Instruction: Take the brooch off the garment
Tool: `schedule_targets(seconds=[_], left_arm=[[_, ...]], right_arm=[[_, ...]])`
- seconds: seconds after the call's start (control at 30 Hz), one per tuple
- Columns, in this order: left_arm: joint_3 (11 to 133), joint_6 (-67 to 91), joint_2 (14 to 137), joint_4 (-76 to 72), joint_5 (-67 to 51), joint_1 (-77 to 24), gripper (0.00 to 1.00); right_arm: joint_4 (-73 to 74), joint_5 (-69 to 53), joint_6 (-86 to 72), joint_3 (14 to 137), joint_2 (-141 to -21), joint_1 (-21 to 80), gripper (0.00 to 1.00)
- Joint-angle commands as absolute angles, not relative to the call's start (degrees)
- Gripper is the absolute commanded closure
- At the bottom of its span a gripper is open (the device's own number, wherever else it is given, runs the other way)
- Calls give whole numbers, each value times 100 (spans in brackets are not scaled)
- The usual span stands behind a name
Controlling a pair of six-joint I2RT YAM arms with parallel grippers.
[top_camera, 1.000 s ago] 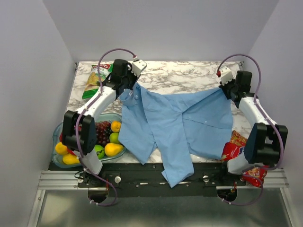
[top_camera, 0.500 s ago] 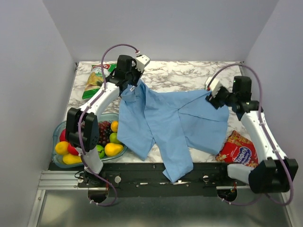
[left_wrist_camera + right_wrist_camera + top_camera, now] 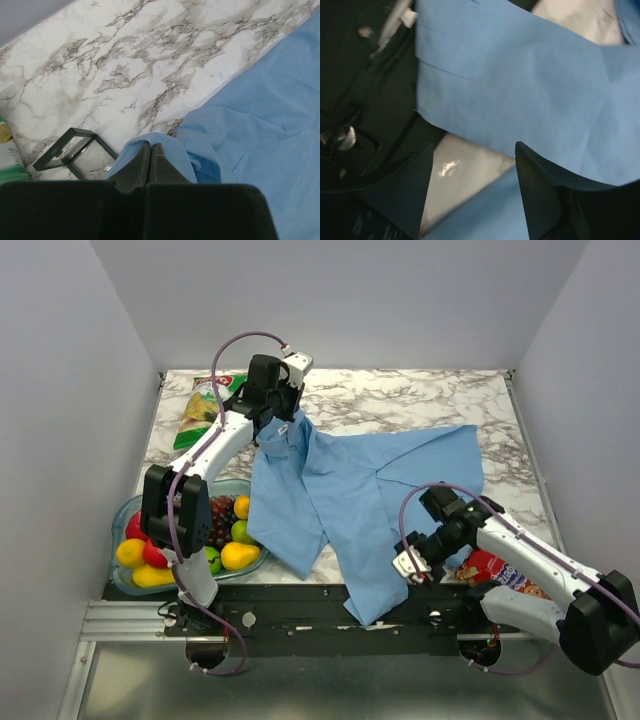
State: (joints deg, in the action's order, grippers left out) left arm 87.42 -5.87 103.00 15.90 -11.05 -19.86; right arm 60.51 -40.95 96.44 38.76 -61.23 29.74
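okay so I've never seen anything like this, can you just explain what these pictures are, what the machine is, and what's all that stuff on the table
These are two small robot arms fixed at the near edge of a marble-patterned table. One picture comes from a camera above and behind them; the other two come from cameras on each wrist, looking past that arm's own fingers.

A light blue shirt lies spread on the table, one sleeve hanging over the near edge. The left gripper is shut on a fold of the shirt at the far side. The right gripper is open and holds nothing, hanging over the shirt's sleeve.

Also there: a bowl of fruit, a green snack bag, a red snack bag and a small clear box. No brooch shows in these views.
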Motion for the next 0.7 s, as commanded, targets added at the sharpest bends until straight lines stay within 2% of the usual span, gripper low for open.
schedule_targets(seconds=[0.0, 0.13, 0.4, 0.67], left_arm=[[8693, -44, 10345, 1389, -1248, -1995, 100], [8640, 122, 10283, 1389, -1318, -1995, 100], [8745, 158, 10239, 1503, -1353, -1986, 100], [8736, 255, 10222, 1564, -1450, -1986, 100]], right_arm=[[6214, -4640, 10547, 3551, -6117, 3453, 25], [6153, -4746, 10372, 3656, -6608, 3849, 24], [5425, -4334, 9046, 3762, -7523, 4614, 25], [2772, -3095, 6814, 3217, -7208, 5255, 39]])
